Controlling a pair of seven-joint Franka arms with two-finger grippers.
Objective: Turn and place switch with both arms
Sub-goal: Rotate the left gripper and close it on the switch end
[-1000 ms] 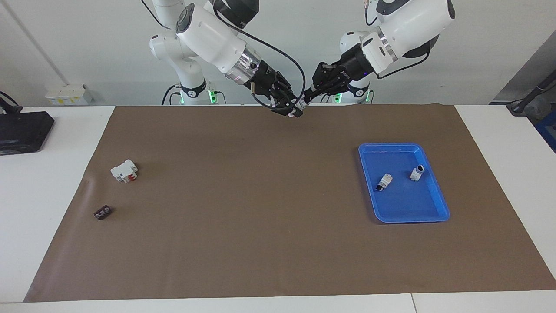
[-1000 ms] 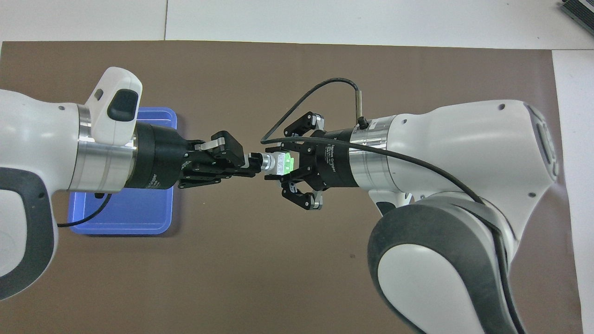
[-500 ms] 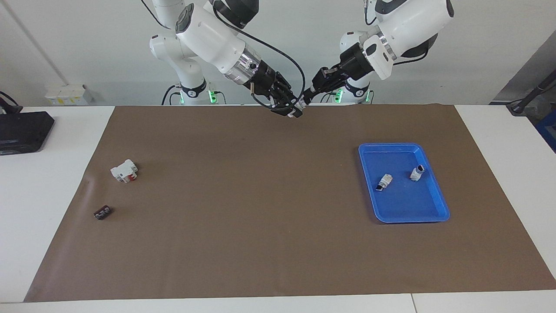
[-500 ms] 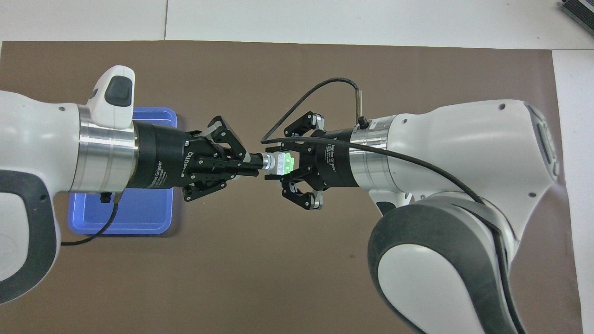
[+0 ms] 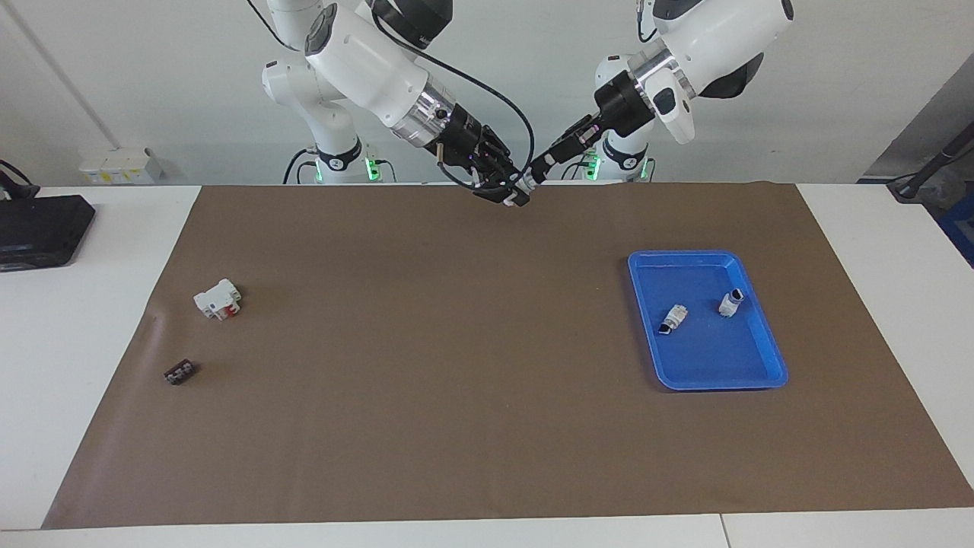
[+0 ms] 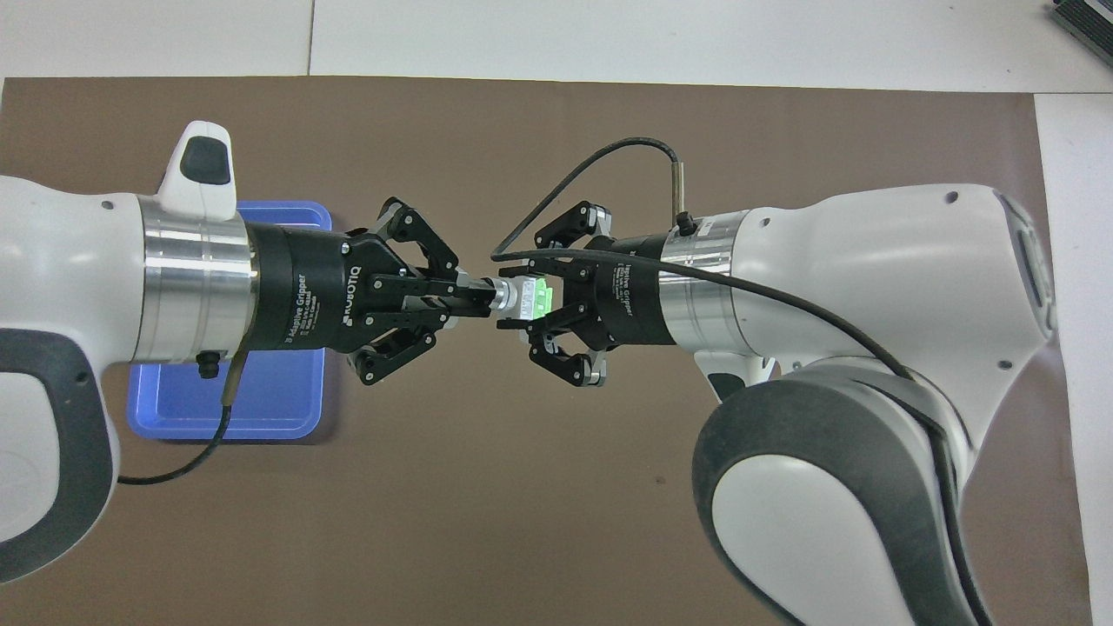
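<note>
The switch [image 6: 530, 299], a tiny white block with a bright green face up, hangs in the air between both grippers. My right gripper [image 6: 520, 301] is shut on its white body. My left gripper [image 6: 478, 302] is shut on the short stem [image 6: 497, 298] at its end. In the facing view the two grippers meet tip to tip above the mat's edge nearest the robots: the right gripper [image 5: 510, 195], the left gripper [image 5: 536, 170], and the switch [image 5: 523, 183] between them. The orange face is hidden.
A blue tray [image 5: 763, 364] toward the left arm's end holds two small white pieces with black ends [image 5: 673, 318] [image 5: 730, 302]. A larger white block with a red part [image 5: 218, 298] and a small dark piece [image 5: 179, 373] lie toward the right arm's end.
The left wrist has rolled about its own axis while its fingers stay on the stem. The right gripper has held the switch nearly still.
</note>
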